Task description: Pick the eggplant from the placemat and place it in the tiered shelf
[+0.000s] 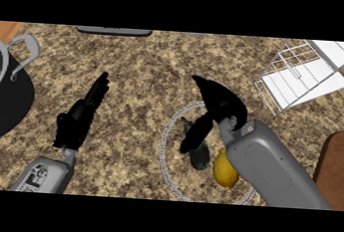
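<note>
- The dark, elongated eggplant is seen on the round placemat with a pale rim, partly hidden beneath the thumb of the black right hand; only its lower end and its stem end are shown, dark green to purple and glossy.
- The right hand is held over the placemat with its fingers extended past the placemat's far rim and its thumb pointed down onto the eggplant; nothing is enclosed by the hand.
- A yellow lemon is found on the placemat just beside the eggplant, on its right, against the grey right forearm.
- The black left hand is held left of the placemat, well apart from it, with fingers straight and nothing held.
- A large black pot with a grey handle is placed further left of the placemat.
- The white wire tiered shelf stands beyond the placemat, to its right.
</note>
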Robot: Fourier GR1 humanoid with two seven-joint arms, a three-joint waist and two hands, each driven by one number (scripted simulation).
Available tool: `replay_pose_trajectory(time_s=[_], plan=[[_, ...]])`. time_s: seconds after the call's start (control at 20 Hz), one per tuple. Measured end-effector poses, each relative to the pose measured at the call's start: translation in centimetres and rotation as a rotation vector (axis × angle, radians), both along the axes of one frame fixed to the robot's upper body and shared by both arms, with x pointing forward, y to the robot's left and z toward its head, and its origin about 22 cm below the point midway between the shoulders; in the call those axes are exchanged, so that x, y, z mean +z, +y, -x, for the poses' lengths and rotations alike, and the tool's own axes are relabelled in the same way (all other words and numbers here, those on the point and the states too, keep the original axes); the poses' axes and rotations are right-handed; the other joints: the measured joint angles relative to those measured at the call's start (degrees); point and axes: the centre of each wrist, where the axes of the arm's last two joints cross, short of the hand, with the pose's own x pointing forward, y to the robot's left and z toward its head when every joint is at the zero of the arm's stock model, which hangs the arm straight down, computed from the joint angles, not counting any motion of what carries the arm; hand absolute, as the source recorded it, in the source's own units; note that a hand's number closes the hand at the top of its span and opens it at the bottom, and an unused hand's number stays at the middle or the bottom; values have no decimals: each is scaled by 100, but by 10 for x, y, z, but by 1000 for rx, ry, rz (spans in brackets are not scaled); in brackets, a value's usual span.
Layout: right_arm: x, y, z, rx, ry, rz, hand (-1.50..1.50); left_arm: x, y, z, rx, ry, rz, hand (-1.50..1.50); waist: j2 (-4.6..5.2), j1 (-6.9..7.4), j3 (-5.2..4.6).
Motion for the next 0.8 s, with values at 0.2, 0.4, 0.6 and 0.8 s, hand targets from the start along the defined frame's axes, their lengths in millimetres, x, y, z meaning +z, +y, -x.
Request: replay_pose_trajectory(time_s=[0.2,0.4,0.6,0.8], plan=[[-10,0,-2,-13,13,16,-150,1,5,-2,-1,-3,-5,0,4,6,1],[-15,6,-4,-16,21,31,-150,-1,0,-4,-7,0,-4,0,6,10,0],[-26,9,-1,-14,38,47,-150,4,11,-3,-4,-2,-13,0,2,12,0],[-31,8,-3,-14,51,67,-150,4,7,4,-5,-3,-5,0,2,18,1]])
